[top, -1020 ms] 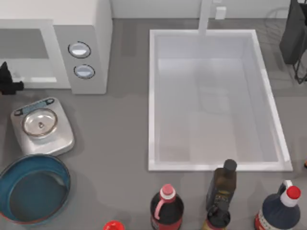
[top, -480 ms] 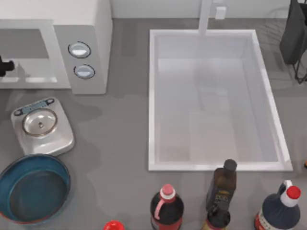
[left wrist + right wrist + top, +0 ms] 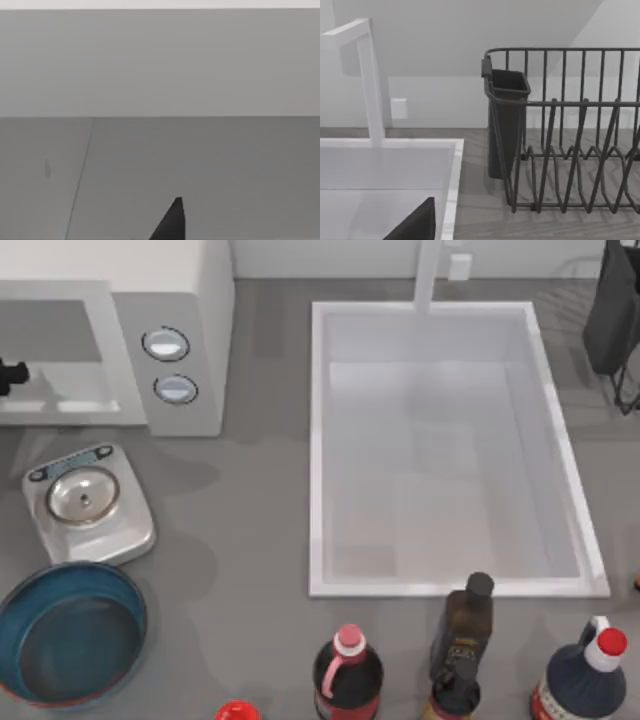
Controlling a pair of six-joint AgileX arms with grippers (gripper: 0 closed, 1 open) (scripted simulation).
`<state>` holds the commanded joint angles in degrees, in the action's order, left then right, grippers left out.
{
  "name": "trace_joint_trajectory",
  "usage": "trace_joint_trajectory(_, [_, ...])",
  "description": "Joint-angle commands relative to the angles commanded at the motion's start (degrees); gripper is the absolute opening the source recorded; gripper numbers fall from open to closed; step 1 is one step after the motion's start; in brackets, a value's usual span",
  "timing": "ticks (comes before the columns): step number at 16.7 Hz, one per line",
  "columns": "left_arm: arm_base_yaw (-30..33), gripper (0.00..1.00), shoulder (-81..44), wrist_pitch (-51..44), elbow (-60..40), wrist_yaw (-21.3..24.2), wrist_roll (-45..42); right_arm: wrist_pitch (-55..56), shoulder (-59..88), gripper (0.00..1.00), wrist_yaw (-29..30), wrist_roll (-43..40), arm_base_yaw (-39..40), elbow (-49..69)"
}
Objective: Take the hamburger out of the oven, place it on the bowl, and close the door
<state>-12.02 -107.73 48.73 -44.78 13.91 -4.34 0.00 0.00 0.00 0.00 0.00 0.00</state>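
- Seen from above, a white oven (image 3: 170, 330) stands at the table's far left, with two round silver-rimmed knobs (image 3: 166, 343) on its side panel.
- Its door (image 3: 55, 355) is open, out of view to the left; the white frame surrounds the open front of the appliance.
- The left gripper (image 3: 10, 375) appears as a small black shape at the far left edge of the top view, at the oven's open front. How its fingers are set cannot be told.
- The left wrist view gives plain grey-white panels and one dark fingertip (image 3: 172, 220), close to a flat surface.
- The hamburger is presumably inside the oven, so it lies beyond the left gripper toward the back of the table.
- The blue bowl (image 3: 125, 595) sits at the near left corner, empty, with a silver kitchen scale (image 3: 130, 530) between it and the oven.
- The right arm (image 3: 612, 310) is parked at the far right, well apart from the oven; its wrist view faces a dark dish rack (image 3: 570, 130) and the white sink (image 3: 452, 170).
- The left arm is much the nearer to the oven, so taking the hamburger out likely falls to it.
- Bottles line the near edge of the table.
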Motion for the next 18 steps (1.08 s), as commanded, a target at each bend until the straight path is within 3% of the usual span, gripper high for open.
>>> trace_joint_trajectory(4, [3.69,0.0,1.39,-6.96,-3.0,-2.34,7.75,0.0,0.0,1.0,0.0,0.0,0.0,0.0])
trace_joint_trajectory(8, [10.88,0.0,3.49,-21.2,-8.72,-7.17,23.48,0.0,0.0,1.0,0.0,0.0,0.0,0.0])
trace_joint_trajectory(18, [34.42,0.0,3.01,-75.56,-25.67,-26.25,82.46,0.0,0.0,1.0,0.0,0.0,0.0,0.0])
